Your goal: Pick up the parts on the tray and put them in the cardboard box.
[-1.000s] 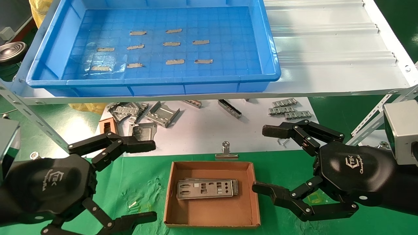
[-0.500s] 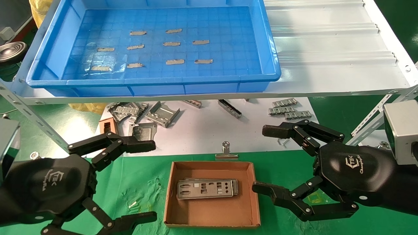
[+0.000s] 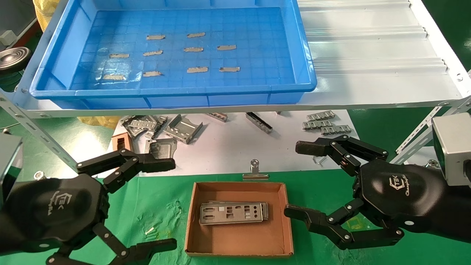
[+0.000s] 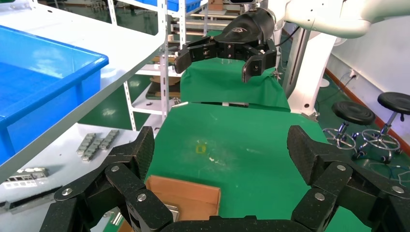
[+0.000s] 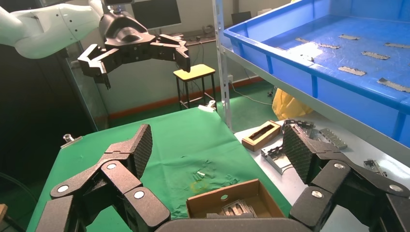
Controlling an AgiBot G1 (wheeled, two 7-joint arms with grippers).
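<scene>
1. The left gripper (image 3: 163,204) hangs with its fingers spread wide and nothing between them, over the green cloth (image 3: 158,206) to the left of the cardboard box (image 3: 239,243); open cloth separates it from the box's left wall.
2. The right gripper (image 3: 298,180) is likewise spread wide and empty, on the box's right side; its lower fingertip (image 3: 292,212) sits just beside the box's right wall, level with the plates.
3. Between the two grippers the box lies unobstructed from above, with bare cardboard floor nearer the robot.
4. The parts (image 3: 232,212) lie flat inside the box as a small stack of silvery punched plates, in its far half. Their long axis runs left to right, nearly parallel to the box's far wall, and they span most of the box's width.
5. A metal binder clip (image 3: 254,171) rests just beyond the box's far wall, at the edge of a white sheet (image 3: 228,147).
6. Bent grey brackets (image 3: 162,127) are scattered farther back on that sheet.
7. Above them, on a white shelf (image 3: 368,55), sits the blue tray (image 3: 305,73); its floor carries only grey tape scraps (image 3: 197,69).
</scene>
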